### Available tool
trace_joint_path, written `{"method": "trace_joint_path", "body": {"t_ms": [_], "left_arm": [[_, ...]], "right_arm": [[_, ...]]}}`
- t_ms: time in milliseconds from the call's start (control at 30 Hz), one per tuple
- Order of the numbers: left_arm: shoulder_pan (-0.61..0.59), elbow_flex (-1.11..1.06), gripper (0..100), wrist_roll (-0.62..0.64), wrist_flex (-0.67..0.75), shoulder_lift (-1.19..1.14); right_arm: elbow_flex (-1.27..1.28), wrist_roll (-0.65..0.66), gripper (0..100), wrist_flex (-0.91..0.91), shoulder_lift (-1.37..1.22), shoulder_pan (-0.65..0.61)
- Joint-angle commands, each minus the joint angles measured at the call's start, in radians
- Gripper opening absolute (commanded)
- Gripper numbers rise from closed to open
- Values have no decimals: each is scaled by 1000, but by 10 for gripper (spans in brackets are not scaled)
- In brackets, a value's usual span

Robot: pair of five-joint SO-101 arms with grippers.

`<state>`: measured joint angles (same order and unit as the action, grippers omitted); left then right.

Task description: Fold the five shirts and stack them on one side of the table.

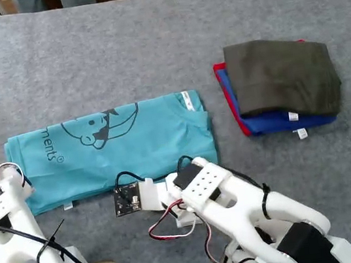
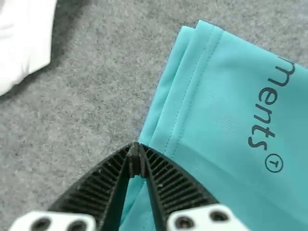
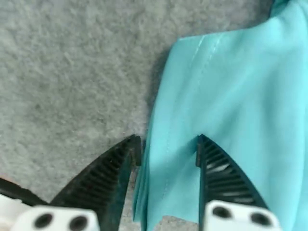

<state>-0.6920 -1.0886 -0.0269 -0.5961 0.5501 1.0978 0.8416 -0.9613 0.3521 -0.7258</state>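
1. Black ribbed jaws of the right gripper (image 3: 168, 144), low centre in the high view, stand parted astride the sleeve end of the teal shirt (image 1: 131, 145).
2. At lower left, the left gripper (image 2: 137, 161) hovers shut and empty over that shirt's left edge.
3. The right gripper should catch both hem layers; then it alone should move the sleeve.
4. Farther off, at upper right on the counter (image 1: 148, 36), the olive shirt (image 1: 279, 76) tops the folded stack.
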Motion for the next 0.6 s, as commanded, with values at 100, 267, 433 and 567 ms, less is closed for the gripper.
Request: {"method": "trace_joint_path", "body": {"t_ms": [100,267,433,567], "left_arm": [[1,2,31,12,11,21],[-1,2,30,12,11,21],[-1,2,30,12,14,21],[-1,2,30,11,17,21]], "right_arm": [[-13,17,158,11,-31,29],[-13,31,78,15,-31,31],[-15,31,73,17,-31,43],[-38,31,14,14,-33,81]]}}
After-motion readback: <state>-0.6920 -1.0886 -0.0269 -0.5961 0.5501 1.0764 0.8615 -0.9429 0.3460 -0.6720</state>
